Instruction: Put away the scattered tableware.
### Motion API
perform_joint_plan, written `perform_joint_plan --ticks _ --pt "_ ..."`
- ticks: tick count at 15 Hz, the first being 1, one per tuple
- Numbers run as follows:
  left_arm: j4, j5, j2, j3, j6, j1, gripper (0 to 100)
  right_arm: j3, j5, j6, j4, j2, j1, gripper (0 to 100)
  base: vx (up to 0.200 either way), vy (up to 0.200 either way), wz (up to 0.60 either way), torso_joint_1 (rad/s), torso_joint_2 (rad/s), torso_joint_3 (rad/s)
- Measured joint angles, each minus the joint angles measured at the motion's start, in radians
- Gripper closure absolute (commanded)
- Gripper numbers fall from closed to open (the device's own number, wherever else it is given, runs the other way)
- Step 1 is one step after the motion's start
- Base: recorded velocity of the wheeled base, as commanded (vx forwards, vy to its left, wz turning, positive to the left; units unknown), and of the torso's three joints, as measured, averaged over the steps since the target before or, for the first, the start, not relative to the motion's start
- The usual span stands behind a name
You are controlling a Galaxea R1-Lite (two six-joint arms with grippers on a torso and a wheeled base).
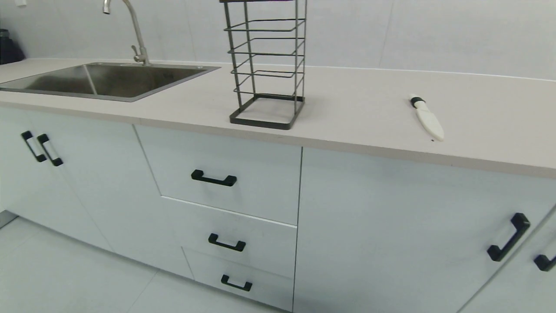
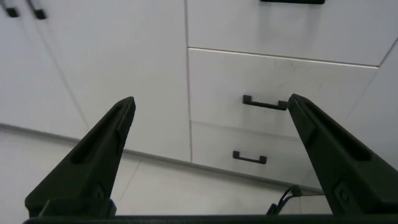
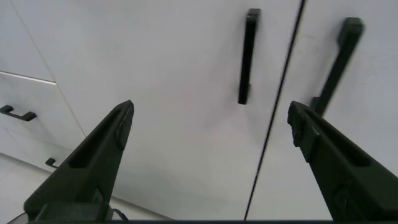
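A white knife with a black collar (image 1: 427,118) lies flat on the beige counter (image 1: 356,108), at the right and near the front edge. A tall black wire rack (image 1: 266,65) stands upright at the counter's middle, nothing in it. My left gripper (image 2: 211,104) is open, low down, facing the white drawer fronts (image 2: 280,87). My right gripper (image 3: 211,112) is open too, facing white cabinet doors with black handles (image 3: 250,56). Nothing sits between either pair of fingers.
A steel sink (image 1: 108,80) with a tap (image 1: 130,26) is set into the counter at the left. Under the counter run three stacked drawers (image 1: 217,178) with black handles, flanked by cabinet doors (image 1: 391,234). Pale floor tiles (image 1: 65,278) lie below.
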Motion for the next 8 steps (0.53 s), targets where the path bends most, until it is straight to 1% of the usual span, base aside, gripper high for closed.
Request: perform_joint_plan --ticks 2,5,8 --pt "0.001 0.003 0.000 0.000 -0.001 0.000 0 0.000 0.000 -0.001 0.000 0.000 0.000 0 0.000 0.000 0.00 0.000 0.00 0.000" --pt "0.000 0.004 0.000 0.000 -0.004 0.000 0 0.000 0.001 0.000 0.001 0.000 0.001 0 0.000 0.000 -0.60 0.002 0.00 0.004" --pt "0.000 0.005 0.000 0.000 -0.007 0.000 0 0.000 0.000 -0.001 0.000 0.000 0.000 0 0.000 0.000 0.00 0.000 0.00 0.000"
